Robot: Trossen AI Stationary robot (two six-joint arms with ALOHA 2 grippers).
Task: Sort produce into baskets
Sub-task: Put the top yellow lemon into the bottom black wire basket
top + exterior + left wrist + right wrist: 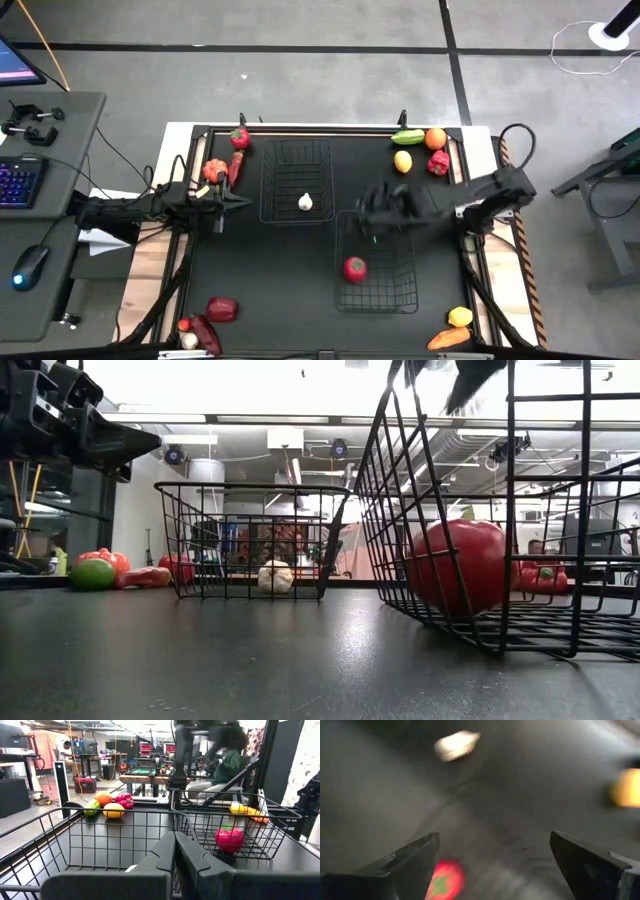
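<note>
Two black wire baskets stand on the black table. The far one [295, 165] holds a white garlic piece [305, 203]. The near one [378, 285] holds a red tomato [354, 268]. My right gripper [372, 208] is open and empty, above the near basket's far edge; its wrist view [495, 865] shows the tomato [442, 880] below it. My left gripper [238, 200] is shut and empty, just left of the far basket, pointing at it [175, 851]. Other produce lies loose on the table.
Far right: a green piece [407, 137], an orange [435, 138], a yellow piece [402, 160], a red pepper [438, 163]. Far left: red and orange pieces [214, 170]. Near left: a red pepper [221, 308]. Near right: a yellow piece [459, 316] and a carrot [447, 338].
</note>
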